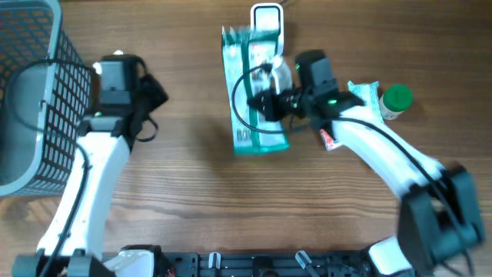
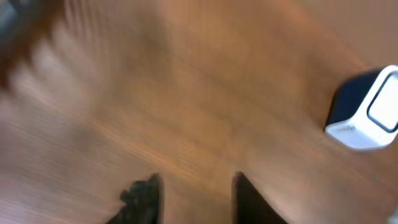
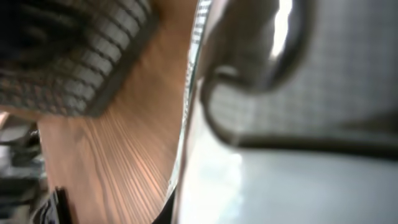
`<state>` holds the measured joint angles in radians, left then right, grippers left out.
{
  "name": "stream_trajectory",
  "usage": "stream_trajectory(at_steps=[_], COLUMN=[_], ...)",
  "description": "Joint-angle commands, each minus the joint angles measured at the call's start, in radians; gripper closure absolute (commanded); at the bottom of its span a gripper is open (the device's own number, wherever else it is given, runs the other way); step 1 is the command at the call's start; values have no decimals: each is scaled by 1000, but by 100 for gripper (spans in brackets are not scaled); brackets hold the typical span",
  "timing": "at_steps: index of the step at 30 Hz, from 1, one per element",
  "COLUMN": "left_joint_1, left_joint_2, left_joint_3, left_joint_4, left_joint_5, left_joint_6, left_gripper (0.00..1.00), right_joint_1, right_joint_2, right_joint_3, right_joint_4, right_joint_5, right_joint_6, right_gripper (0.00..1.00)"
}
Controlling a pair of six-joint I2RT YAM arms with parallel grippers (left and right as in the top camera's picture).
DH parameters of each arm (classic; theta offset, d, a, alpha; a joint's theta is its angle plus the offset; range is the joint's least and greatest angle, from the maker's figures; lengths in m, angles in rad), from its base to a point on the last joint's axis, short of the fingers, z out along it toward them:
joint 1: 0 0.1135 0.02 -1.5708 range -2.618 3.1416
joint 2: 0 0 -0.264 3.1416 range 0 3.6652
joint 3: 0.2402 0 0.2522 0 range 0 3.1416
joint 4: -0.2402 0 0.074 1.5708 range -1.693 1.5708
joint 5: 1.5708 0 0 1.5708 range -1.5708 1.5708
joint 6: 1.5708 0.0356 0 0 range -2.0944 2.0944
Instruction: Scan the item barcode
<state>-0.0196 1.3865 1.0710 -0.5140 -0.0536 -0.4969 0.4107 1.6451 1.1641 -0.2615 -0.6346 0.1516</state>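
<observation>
Wooden table (image 1: 184, 200), grey basket (image 1: 61, 77), possibly scanner (image 1: 267, 15)

Overhead: high up, looks straight down on table (image 1: 192, 192). Left wrist: low, blurry, shares white scanner (image 2: 367, 115) with overhead. Right wrist: right up against packet (image 3: 261, 180).

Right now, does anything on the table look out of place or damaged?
Nothing looks spilled or damaged. The green plastic packet, gripped by the right hand, is held in the air, slightly askew, below the white box-shaped scanner in the overhead view, its top edge reaching it. Both wrist views are blurred, so fine detail is unclear.
</observation>
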Motion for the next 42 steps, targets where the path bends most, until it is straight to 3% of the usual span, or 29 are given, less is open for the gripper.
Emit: stream_trajectory(at_steps=[1,3,10,14,19,24,32,37,42], left_joint_1=[39,53,59,59,59,59,59,59,59], left_joint_2=[-13,-11,-11,-11,-11,-11,-11,-11,-11], left_joint_3=[6,6,5,5,5,5,5,5,5], left_joint_4=[50,53,32,26,24,24,24,24,24], left_joint_5=[-39,-38,-38,-38,-38,-38,-38,-38,-38], left_joint_6=[157,156,153,153,153,153,153,153,153], left_gripper=[19,0,0,0,0,0,0,0,0], right_joint_1=[-3,-3,-2,-2,-2,-2,0,11,21], right_joint_2=[-101,-102,-77,-48,24,155,388,504,579], right_joint_3=[183,301,618,731,758,757,757,757,757], right_joint_4=[-177,-312,-545,-555,-520,-397,-56,175,327], right_joint_5=[69,79,254,337,355,438,682,848,894], right_joint_6=[-175,-227,-408,-441,-587,-793,-947,-972,-1068], right_gripper=[96,96,96,96,96,96,96,96,96])
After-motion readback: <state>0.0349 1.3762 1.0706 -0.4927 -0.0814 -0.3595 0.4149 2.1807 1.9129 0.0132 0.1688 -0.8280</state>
